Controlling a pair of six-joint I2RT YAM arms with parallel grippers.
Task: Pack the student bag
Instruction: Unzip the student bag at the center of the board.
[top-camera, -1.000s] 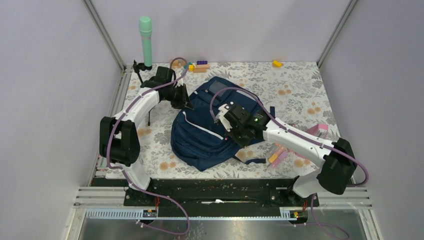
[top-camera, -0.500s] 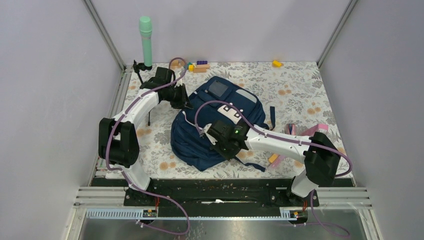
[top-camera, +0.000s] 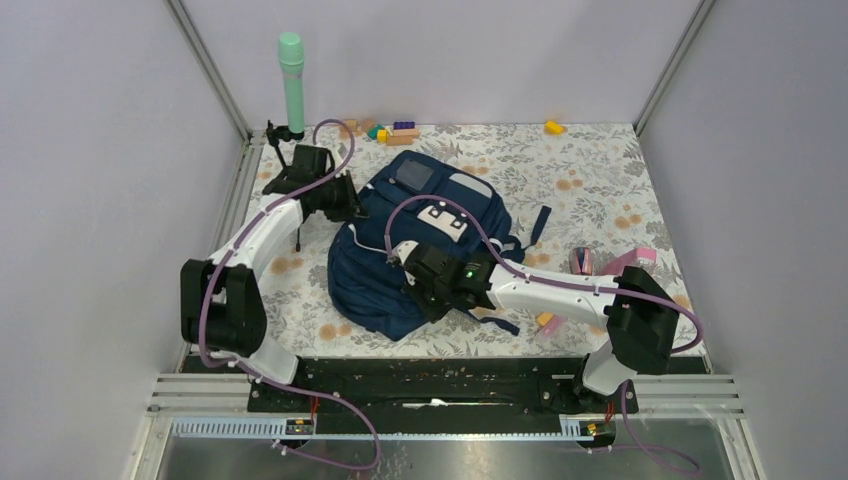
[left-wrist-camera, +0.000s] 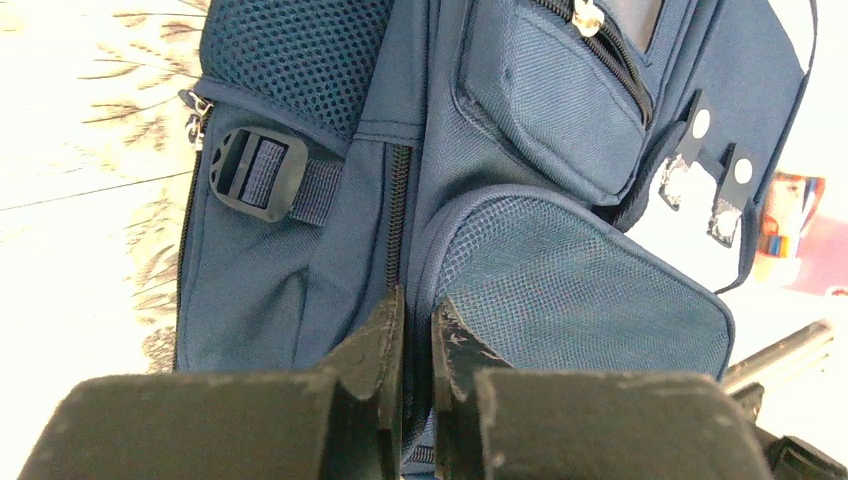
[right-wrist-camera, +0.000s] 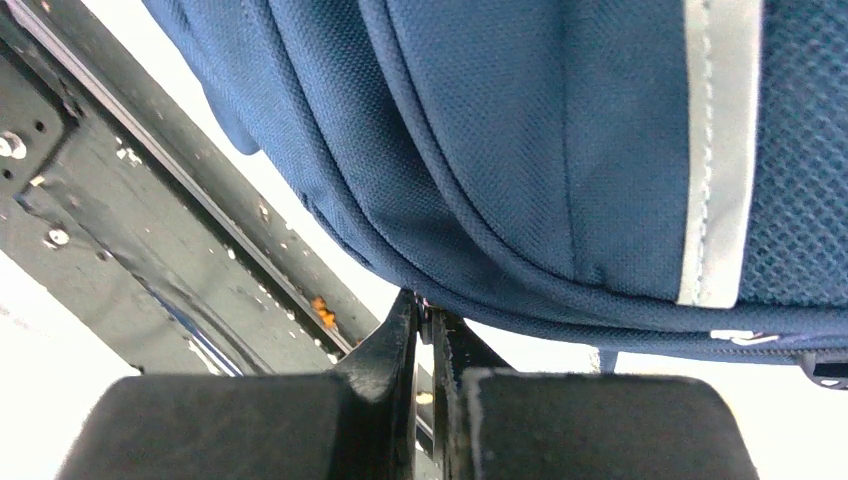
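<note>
The student bag (top-camera: 372, 283), navy with grey stripes and a white patch, lies flat in the middle of the floral table. My left gripper (top-camera: 347, 204) is at the bag's far-left side. In the left wrist view (left-wrist-camera: 415, 318) its jaws are nearly closed on a fold of the bag (left-wrist-camera: 560, 270) beside a zipper line. My right gripper (top-camera: 417, 291) is over the bag's near part. In the right wrist view (right-wrist-camera: 427, 316) it is shut on a small piece at the bag's (right-wrist-camera: 560, 150) lower seam, holding that edge above the table.
A green cylinder (top-camera: 291, 85) stands on a stand at the back left. Toy blocks (top-camera: 395, 130) and a yellow block (top-camera: 553, 127) lie along the back edge. Pink items (top-camera: 633, 260) and markers (top-camera: 546, 321) lie at the right. A black rail (top-camera: 430, 375) runs along the near edge.
My right gripper has moved left and toward the near edge along the bag. The bag has shifted left. My left gripper has moved left with it.
</note>
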